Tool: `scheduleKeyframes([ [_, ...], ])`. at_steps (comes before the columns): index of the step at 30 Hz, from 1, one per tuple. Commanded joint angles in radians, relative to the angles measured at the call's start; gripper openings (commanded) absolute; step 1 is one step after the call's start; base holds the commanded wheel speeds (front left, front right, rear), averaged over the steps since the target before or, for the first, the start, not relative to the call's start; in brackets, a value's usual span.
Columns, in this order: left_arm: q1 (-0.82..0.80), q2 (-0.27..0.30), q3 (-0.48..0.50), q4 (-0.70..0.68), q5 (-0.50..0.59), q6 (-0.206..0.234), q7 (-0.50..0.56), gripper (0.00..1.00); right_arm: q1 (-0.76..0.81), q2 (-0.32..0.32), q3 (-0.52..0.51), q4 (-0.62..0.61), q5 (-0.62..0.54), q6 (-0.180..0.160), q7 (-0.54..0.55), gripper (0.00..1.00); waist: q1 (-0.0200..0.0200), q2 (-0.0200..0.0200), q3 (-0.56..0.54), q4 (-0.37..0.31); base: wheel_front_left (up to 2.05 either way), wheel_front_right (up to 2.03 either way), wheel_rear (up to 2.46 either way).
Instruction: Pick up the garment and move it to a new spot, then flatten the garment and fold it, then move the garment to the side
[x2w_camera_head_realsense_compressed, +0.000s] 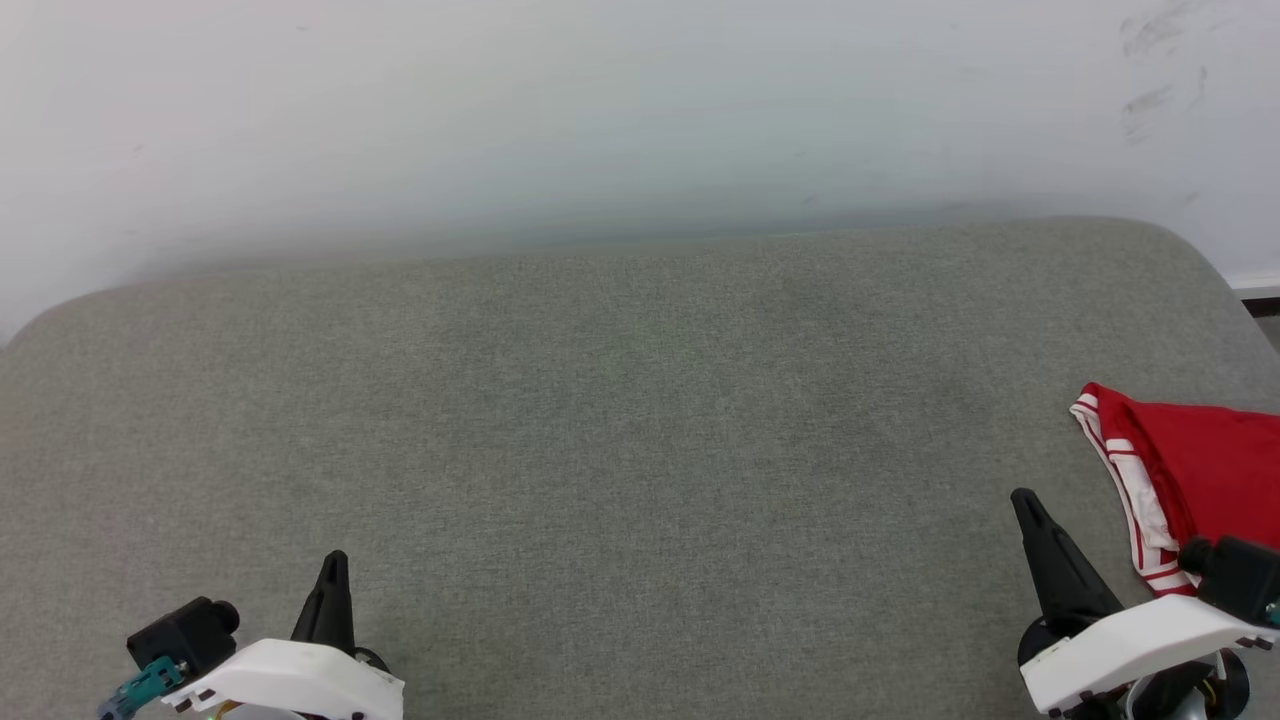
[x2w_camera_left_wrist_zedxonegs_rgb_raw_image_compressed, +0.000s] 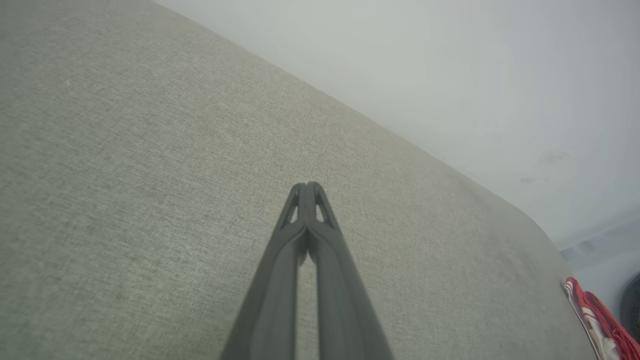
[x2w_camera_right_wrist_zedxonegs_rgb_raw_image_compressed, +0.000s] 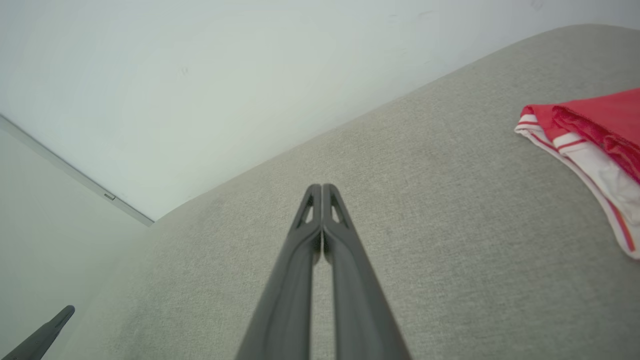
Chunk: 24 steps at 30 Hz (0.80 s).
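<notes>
The garment (x2w_camera_head_realsense_compressed: 1200, 450) lies at the right edge of the head view. It sits in layers on the grey worktop (x2w_camera_head_realsense_compressed: 620, 450), with a white, red-striped sleeve end turned toward the middle, and part of it runs out of frame. The left tool (x2w_camera_head_realsense_compressed: 334, 560) sits at the lower left. The right tool (x2w_camera_head_realsense_compressed: 1024, 500) is at the lower right, just beside the cloth. Both wrist views show each tool's fingers pressed together with nothing between them.

The scene fits a shirt waiting at the edge to be carried inward, and equally one folded and set aside. In either case I judge the cloth soft and loosely stacked. A pinch on the white trim alone would likely peel off one layer, so any handling should take the layered red body together.
</notes>
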Motion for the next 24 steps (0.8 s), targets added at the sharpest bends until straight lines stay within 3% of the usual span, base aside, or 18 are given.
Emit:
scheduleKeyframes([
  [1,-0.033,0.001,0.018,-0.007,-0.032,-0.011,0.007,0.0,-0.034,0.002,-0.005,-0.005,0.044,0.0,-0.002,0.0,0.0,0.0,0.0,0.001,0.0,0.0,0.0],
  [24,-0.062,-0.058,0.097,0.017,-0.267,-0.092,0.078,0.0,-0.07,0.007,-0.029,0.061,0.346,0.0,0.0,0.0,0.0,0.0,0.002,0.018,0.0,0.0,0.0],
])
